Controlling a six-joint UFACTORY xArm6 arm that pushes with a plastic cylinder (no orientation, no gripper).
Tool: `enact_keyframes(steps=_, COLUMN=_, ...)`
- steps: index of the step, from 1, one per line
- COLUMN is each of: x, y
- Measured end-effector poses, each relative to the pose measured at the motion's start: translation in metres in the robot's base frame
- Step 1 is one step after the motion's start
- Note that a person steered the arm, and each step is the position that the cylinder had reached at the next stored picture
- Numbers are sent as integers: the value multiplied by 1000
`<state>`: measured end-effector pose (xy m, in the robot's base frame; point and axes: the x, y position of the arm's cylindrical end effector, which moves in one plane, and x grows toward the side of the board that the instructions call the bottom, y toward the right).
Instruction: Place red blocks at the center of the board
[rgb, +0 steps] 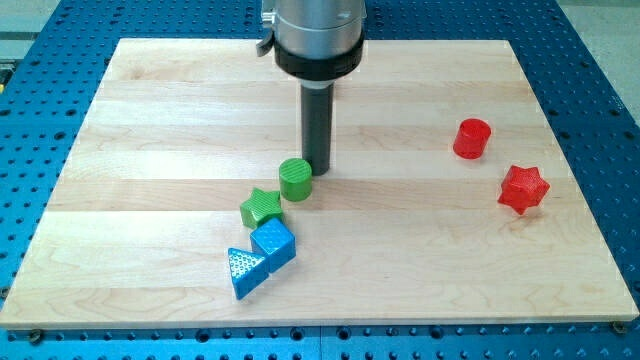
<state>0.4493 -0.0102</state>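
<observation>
A red cylinder and a red star stand at the view's right side of the wooden board, close to each other but apart. My tip rests near the board's middle, far to the left of both red blocks. It is right beside the green cylinder, at that block's upper right, and seems to touch it or nearly so.
Below the green cylinder, a green star, a blue cube and a blue triangular block trail down and to the left in a tight chain. Blue perforated table surrounds the board.
</observation>
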Motion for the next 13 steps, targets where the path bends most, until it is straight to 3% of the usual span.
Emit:
enact_keyframes(steps=1, x=24, y=-21)
enact_keyframes(steps=2, x=-5, y=-10)
enact_keyframes(steps=4, x=-126, y=132)
enact_keyframes(steps=5, x=-88, y=217)
enact_keyframes(steps=6, x=-23, y=265)
enact_keyframes(steps=7, x=-18, y=245)
enact_keyframes(steps=9, x=-65, y=184)
enact_keyframes(steps=10, x=-67, y=58)
enact_keyframes(steps=11, x=-64, y=19)
enact_keyframes(steps=12, x=-66, y=72)
enact_keyframes(steps=13, x=-13, y=64)
